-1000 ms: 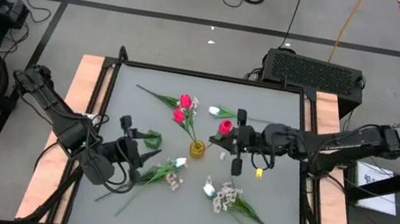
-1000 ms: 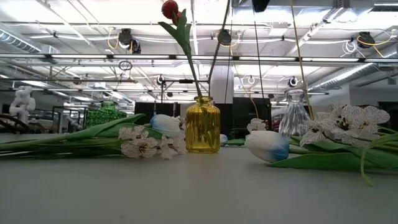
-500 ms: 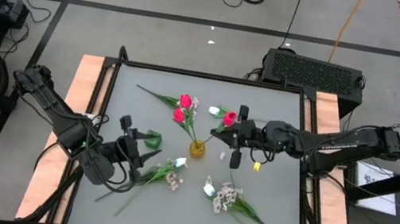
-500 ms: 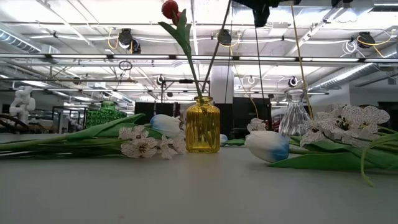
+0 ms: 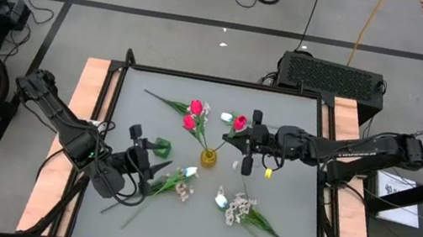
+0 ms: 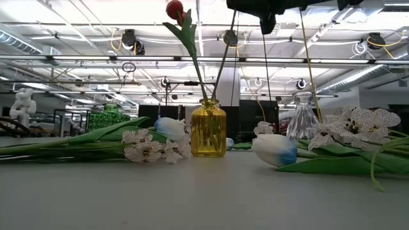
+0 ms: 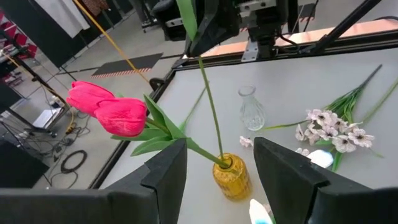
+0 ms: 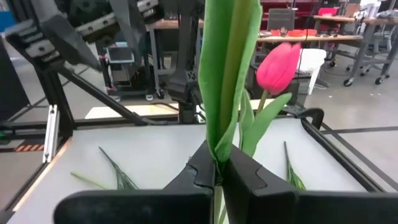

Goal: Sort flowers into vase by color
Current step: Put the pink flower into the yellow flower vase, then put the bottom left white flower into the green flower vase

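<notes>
Above the middle of the table point(image 5: 297, 115), the right gripper point(image 5: 249, 138) is clamped tight on the green stem of a pink-red tulip point(image 5: 240, 122), its fingers point(image 8: 239, 171) pinched on the stem and folded leaf, while the stem's lower end slants down into the mouth of the yellow glass vase point(image 5: 209, 157). Two more pink-red tulips point(image 5: 193, 113) already stand in that vase, leaning toward the far left. The left gripper point(image 5: 141, 152) waits near the table's left side with its jaws parted and holding nothing, pointed toward the vase. A clear glass vase point(image 6: 303, 116) stands empty behind and to the right of the yellow one. White tulips point(image 5: 188, 172) and sprays of pale blossoms point(image 5: 238, 208) lie flat on the near half of the table, on either side of the vase.
</notes>
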{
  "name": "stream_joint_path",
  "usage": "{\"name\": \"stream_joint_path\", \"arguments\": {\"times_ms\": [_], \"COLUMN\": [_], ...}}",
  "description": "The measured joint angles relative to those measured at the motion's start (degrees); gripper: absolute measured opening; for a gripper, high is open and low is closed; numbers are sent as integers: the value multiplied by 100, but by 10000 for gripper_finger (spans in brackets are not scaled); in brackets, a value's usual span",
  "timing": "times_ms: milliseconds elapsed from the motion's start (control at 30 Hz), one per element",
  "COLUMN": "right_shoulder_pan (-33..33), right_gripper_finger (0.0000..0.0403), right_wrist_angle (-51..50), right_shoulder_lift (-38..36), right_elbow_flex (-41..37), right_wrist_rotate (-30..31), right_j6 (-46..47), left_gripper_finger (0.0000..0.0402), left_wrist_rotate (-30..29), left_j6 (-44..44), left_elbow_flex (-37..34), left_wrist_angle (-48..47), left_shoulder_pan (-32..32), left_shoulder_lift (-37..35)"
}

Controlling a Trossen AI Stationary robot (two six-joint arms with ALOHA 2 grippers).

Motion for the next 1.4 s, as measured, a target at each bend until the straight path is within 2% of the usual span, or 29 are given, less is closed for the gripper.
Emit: {"name": "stream_joint_path", "arguments": {"times_ms": [300,467,633,833,1067,1167,1300,1400], "right_shoulder_pan": [-9,-33,-76,-79,47,164,411,654], "right_gripper_finger": [4,14,61,143,228,250,262,262], "right_wrist_angle": [333,108,-347,-1046,-2049,-2538,-3114,-3440], "right_shoulder_lift": [527,567,567,484,-182,-578,-1078,-1392], "right_elbow_flex": [2,4,4,4,9,11,11,11], "right_wrist_rotate": [-2,19,-9,-41,-39,-39,-20,-13], "right_j6": [170,355,564,750,930,1113,1373,1519], "left_gripper_finger": [194,194,194,194,194,194,194,194], "left_wrist_rotate": [2,4,13,173,203,304,960,1326], "left_j6": [-4,-4,-285,-676,-747,-751,-937,-1420], "left_elbow_flex": [0,0,0,-2,-4,-4,-4,-4], "left_wrist_angle": [22,-51,-315,-642,-808,-823,-884,-1005], "left_shoulder_pan": [-2,-4,-4,-14,-174,-247,-286,-303], "left_shoulder_lift": [0,0,0,0,0,0,0,75]}}
